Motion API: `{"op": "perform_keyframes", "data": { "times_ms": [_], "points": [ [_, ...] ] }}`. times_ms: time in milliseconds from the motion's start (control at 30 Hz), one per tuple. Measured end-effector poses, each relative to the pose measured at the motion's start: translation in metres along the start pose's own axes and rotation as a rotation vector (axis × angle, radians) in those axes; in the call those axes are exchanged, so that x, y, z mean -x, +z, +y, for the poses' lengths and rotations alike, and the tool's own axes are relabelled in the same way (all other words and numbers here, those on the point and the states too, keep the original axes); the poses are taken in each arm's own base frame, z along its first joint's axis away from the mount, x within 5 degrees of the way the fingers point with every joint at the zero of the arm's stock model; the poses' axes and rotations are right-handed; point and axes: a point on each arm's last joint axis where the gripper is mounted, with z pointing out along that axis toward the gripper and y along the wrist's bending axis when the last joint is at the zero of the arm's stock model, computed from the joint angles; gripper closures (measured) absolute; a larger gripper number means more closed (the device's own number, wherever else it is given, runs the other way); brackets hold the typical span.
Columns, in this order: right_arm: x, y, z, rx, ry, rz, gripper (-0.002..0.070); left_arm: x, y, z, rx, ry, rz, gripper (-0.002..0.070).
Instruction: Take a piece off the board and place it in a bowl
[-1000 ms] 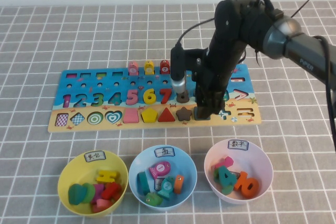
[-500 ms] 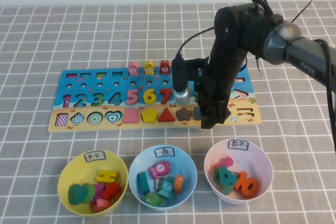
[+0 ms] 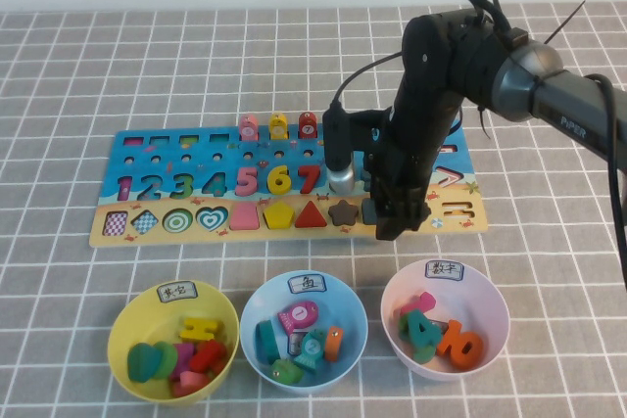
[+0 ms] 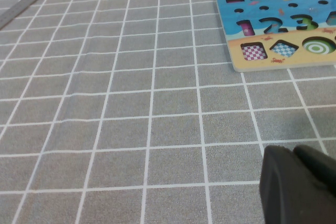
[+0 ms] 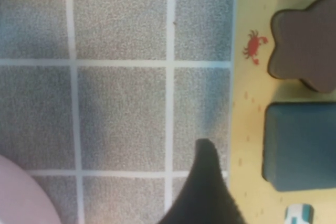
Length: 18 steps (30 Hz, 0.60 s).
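Note:
The board [image 3: 157,154] lies across the middle of the table. The piece [image 3: 368,210], a dark slate-blue square, sits in its slot on the sandy strip to the right of the brown star [image 3: 343,210]. My right gripper [image 3: 388,226] hangs low over the board's near edge just right of the piece, open and holding nothing. In the right wrist view one finger [image 5: 206,182] stands over the board's edge, apart from the piece [image 5: 299,145]. The yellow bowl [image 3: 122,315] stands front left with several pieces in it. My left gripper [image 4: 293,153] is shut above bare cloth, left of the board [image 4: 273,3].
A light blue bowl [image 3: 253,310] and a pink bowl [image 3: 495,305] stand in front of the board, both holding pieces. Three small fish-shaped pieces rise from the board's far side. A grey checked cloth [image 3: 78,66] covers the table.
The right gripper has shifted slightly toward the board's near edge and to the right, uncovering part of the piece. In the last half second it has barely moved.

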Motion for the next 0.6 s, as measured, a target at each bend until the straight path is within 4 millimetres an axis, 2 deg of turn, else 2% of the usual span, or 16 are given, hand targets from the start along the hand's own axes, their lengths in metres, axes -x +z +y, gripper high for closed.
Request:
{"op": "perform_keyframes", "data": {
  "times_ms": [600],
  "points": [
    [-0.0022, 0.0038, -0.0049, -0.001, 0.012, -0.007, 0.0196, 0.0, 0.0, 0.0, 0.0, 0.0, 0.0, 0.0678]
  ]
}}
